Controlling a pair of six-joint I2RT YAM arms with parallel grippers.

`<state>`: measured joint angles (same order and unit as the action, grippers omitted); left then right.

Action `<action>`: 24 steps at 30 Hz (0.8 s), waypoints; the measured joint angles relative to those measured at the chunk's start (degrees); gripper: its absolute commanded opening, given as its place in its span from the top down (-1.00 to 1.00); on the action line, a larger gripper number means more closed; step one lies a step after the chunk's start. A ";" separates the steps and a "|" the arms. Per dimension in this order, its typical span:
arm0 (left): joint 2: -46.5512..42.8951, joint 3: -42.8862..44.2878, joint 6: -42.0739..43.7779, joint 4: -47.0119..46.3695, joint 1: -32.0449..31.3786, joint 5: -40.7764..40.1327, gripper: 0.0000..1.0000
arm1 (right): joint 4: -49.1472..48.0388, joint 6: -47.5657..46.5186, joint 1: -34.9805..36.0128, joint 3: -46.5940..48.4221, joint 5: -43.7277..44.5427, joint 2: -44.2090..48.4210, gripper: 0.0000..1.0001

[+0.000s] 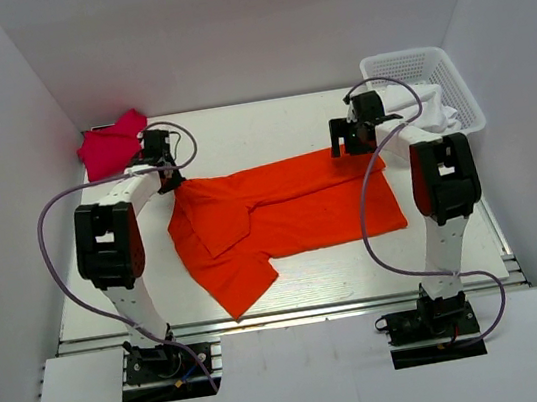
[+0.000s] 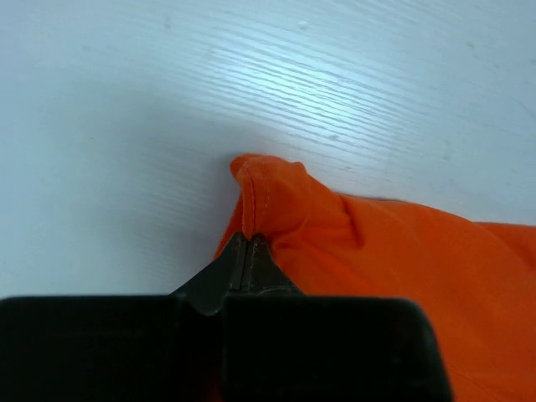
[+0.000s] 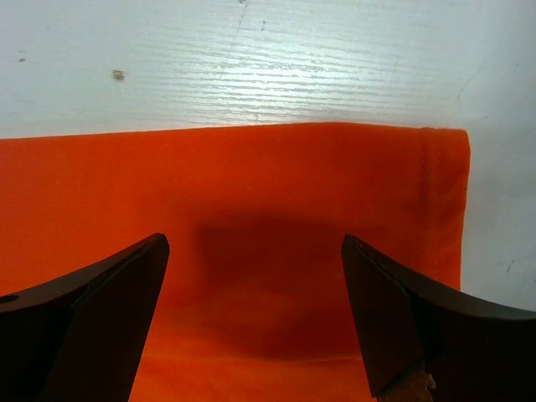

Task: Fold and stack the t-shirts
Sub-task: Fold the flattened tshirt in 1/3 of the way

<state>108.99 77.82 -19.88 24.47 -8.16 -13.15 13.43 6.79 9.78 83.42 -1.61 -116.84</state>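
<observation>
my left gripper (image 2: 249, 240) is clamped, both fingers pressed together on a small raised fold of the bright orange fabric t-shirt (image 2: 402, 260). the stitched hem runs straight into the seam between the tips. the pinched corner stands up a little off the white wood-grain table (image 2: 167, 100), and ahead of it and to its left is only bare board.

my right gripper (image 3: 255, 244) is spread wide above the same shirt (image 3: 251, 176), its dark fingers (image 3: 100, 301) apart over flat cloth. i cannot tell whether the tips touch the cloth. the shirt's far edge lies as a clean straight line just ahead of me. its hemmed side edge ends to my right, with bare table (image 3: 251, 59) beyond both.

from the top view, the left gripper (image 1: 165, 172) sits at the shirt's far-left corner and the right gripper (image 1: 345, 139) at its far-right corner. the orange shirt (image 1: 280, 209) lies spread across the middle of the table (image 1: 267, 125), partly folded over itself on the left. one flap reaches toward the near edge. a strip of bare surface runs between its far edge and the back wall, and another along its right side.

the crumpled crimson-pink fabric t-shirt (image 1: 110, 144) lies in the far-left corner, just beyond my left gripper. the white plastic mesh basket (image 1: 430, 61), with white cloth (image 1: 428, 101) inside, stands in the far-right corner near my right wrist.
</observation>
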 measured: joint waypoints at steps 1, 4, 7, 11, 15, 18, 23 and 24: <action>0.00 -0.24 -0.57 -0.02 0.74 -0.04 1.00 | 0.07 0.37 -0.02 0.00 0.15 -0.33 -0.79; 0.00 -1.51 -1.66 -0.46 2.95 -0.02 1.00 | 0.15 1.11 -0.04 0.00 0.39 -1.38 -0.79; 0.00 -2.82 -2.23 -0.98 4.68 0.85 0.98 | 0.33 2.01 -0.02 0.50 1.18 -2.64 -0.79; 0.28 -2.86 -2.27 -1.09 6.25 2.95 0.87 | 0.44 2.86 -0.07 2.08 2.34 -3.67 -0.79; 1.29 -2.36 -2.67 -0.20 7.17 4.02 0.62 | 1.62 3.63 -0.07 3.72 3.26 -4.50 -0.79; 1.22 -2.36 -3.23 1.92 8.04 4.15 0.49 | 2.93 3.67 -0.07 4.70 3.39 -4.63 -0.79; 0.83 -1.18 -5.03 8.20 10.51 3.30 0.10 | 3.54 3.06 -0.04 5.70 2.97 -4.59 -0.79; 0.42 -0.68 -5.31 9.46 11.02 3.21 -0.16 | 3.41 2.82 -0.04 5.70 2.51 -4.39 -0.79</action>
<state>109.40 77.14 -25.19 33.93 2.85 -9.93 16.84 9.61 9.74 89.12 0.91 -121.23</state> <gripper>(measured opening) 0.426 0.894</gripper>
